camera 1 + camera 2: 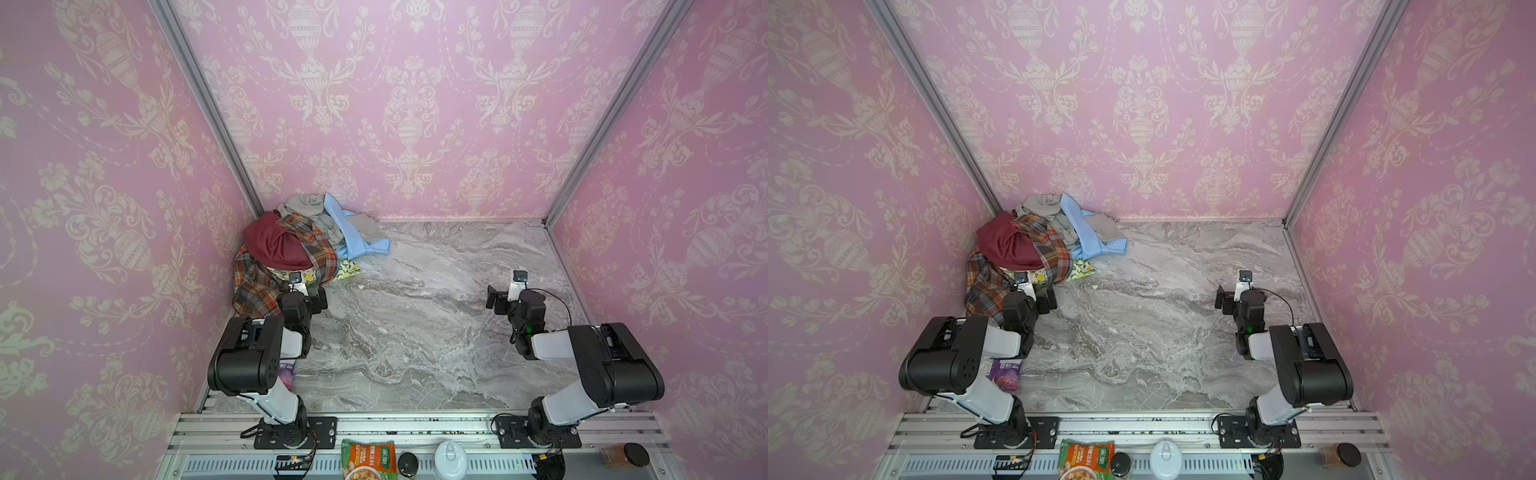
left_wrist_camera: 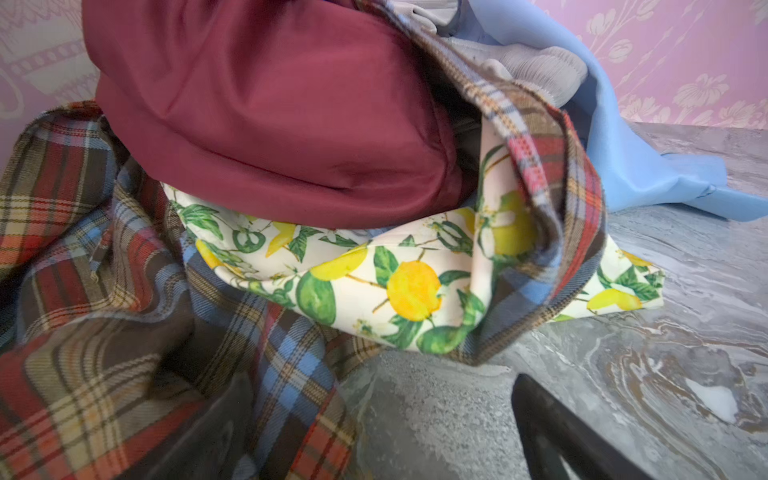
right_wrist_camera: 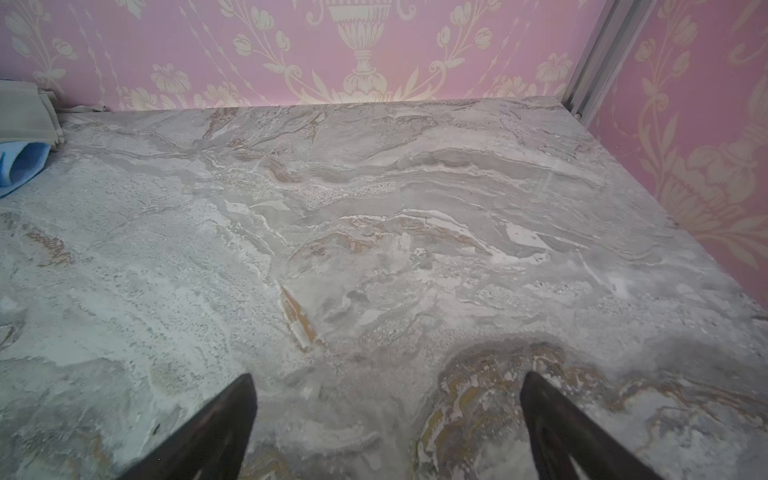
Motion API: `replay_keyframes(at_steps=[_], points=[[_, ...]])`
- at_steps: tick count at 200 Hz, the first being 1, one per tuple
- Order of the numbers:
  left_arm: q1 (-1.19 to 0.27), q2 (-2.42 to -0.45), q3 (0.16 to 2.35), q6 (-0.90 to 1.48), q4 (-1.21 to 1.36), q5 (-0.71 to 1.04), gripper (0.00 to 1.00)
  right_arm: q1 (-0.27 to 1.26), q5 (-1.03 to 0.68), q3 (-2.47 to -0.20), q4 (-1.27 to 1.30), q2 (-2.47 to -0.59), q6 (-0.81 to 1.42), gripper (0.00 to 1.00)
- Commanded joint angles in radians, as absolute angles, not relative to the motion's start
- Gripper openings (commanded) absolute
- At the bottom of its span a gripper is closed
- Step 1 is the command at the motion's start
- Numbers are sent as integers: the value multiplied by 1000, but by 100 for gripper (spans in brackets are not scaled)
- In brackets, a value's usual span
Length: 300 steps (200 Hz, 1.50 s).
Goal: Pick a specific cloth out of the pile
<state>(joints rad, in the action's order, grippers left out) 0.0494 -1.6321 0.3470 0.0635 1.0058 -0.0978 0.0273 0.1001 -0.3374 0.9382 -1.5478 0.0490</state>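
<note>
**Sky-blue cloth lying at the pile's edge, both pairs of jaws spread**

The cloth (image 1: 358, 243) is seen in both top views at the right-hand side of the pile (image 1: 286, 257), which is heaped in the far left corner of the marble-patterned worktop (image 1: 415, 332). Its upper part is lying on top of the grey garment (image 1: 302, 208); its lower end is bunched on the worktop. A dark red cloth (image 1: 276, 245) is draped over the plaid fabric (image 1: 255, 291), and a lemon-print fabric (image 2: 395, 286) is pressed beneath both.

The jaws of the left gripper (image 2: 382, 376) are held spread at the near edge of the plaid, with nothing pinched. The jaws of the right gripper (image 3: 388, 374) are likewise spread over bare worktop, well apart from the pile, and nothing is held.
</note>
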Motion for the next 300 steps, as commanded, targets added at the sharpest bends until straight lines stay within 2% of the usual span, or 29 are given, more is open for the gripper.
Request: replay_keyframes(at_steps=[1, 73, 121, 300], points=[[44, -1635, 353, 33, 1012, -73, 99, 25, 95, -353, 968, -1545, 56, 100], [43, -1635, 351, 5, 1019, 24, 99, 25, 95, -352, 968, -1543, 56, 100], [43, -1635, 346, 45, 1032, -106, 99, 25, 94, -353, 968, -1544, 55, 100], [41, -1636, 351, 44, 1021, -119, 99, 28, 102, -353, 965, -1544, 54, 100]])
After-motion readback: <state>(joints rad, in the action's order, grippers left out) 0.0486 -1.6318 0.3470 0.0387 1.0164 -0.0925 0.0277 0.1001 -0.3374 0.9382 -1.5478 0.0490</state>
